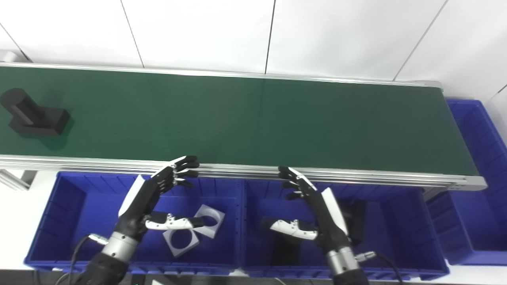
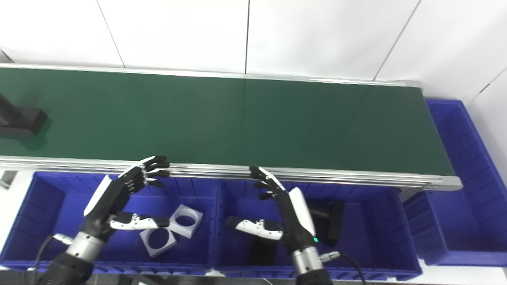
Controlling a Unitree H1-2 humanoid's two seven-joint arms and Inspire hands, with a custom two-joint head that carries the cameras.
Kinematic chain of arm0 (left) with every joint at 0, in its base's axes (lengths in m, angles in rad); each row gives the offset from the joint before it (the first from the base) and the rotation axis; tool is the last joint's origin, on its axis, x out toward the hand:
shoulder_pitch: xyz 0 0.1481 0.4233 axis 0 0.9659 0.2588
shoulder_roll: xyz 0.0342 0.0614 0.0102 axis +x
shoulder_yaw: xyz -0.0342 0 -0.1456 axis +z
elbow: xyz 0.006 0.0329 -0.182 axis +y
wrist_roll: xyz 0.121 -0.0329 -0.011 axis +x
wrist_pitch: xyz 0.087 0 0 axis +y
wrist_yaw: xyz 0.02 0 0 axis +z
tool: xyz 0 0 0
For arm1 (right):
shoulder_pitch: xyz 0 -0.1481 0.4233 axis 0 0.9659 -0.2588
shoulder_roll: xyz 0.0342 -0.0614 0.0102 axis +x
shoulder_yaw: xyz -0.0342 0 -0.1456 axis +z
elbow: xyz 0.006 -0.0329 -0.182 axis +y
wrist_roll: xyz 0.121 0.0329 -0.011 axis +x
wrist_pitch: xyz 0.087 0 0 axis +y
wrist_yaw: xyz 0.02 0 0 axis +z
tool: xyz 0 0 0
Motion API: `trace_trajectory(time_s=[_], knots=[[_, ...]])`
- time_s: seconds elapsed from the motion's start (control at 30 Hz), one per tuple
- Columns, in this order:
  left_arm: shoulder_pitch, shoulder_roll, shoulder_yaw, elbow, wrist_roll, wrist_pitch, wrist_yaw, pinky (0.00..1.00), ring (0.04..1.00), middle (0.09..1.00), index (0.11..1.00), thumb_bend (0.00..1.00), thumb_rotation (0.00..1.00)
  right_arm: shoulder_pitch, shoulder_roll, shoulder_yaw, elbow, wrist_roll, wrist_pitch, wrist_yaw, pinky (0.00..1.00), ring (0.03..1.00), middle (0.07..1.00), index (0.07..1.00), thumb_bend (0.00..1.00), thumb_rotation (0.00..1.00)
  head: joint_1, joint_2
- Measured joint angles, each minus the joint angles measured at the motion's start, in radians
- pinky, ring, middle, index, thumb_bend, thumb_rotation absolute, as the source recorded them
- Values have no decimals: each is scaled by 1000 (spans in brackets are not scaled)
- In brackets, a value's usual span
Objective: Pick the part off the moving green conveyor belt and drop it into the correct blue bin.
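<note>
A black part, a cylinder on a block base, rides at the far left of the green belt; the right eye view shows it cut off by the left edge. My left hand is open and empty above the left blue bin, fingers near the belt's front rail. My right hand is open and empty above the middle blue bin. Both hands are far right of the part.
The left bin holds two white square parts with round holes. The middle bin holds black parts, partly hidden by my right hand. A third blue bin stands at the belt's right end. An aluminium rail edges the belt.
</note>
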Motion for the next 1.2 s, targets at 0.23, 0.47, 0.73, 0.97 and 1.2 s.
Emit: trace_trajectory(time_s=[0.23, 0.47, 0.73, 0.97, 1.2], knots=[[19, -34, -22, 16, 53, -19, 32, 612, 733, 817, 832, 883, 220, 10, -31, -15, 4, 45, -26, -1, 647, 760, 822, 846, 712, 269, 145, -75], [19, -55, -49, 57, 76, -45, 54, 607, 726, 815, 829, 904, 230, 12, -48, -30, 28, 83, -93, -3, 662, 776, 827, 851, 692, 186, 222, -136], [15, -55, -73, 89, 89, -51, 85, 590, 711, 805, 823, 915, 240, 14, -56, -35, 53, 74, -98, -3, 646, 764, 820, 846, 696, 151, 232, -199], [7, -43, -113, 137, 90, -54, 129, 571, 691, 794, 803, 930, 222, 15, -69, -36, 89, 71, -134, -5, 653, 772, 825, 852, 694, 145, 270, -296], [-19, -17, -155, 167, 98, -55, 176, 566, 689, 785, 787, 968, 233, 11, -64, -47, 176, 108, -205, -16, 628, 750, 813, 846, 719, 2, 299, -353]])
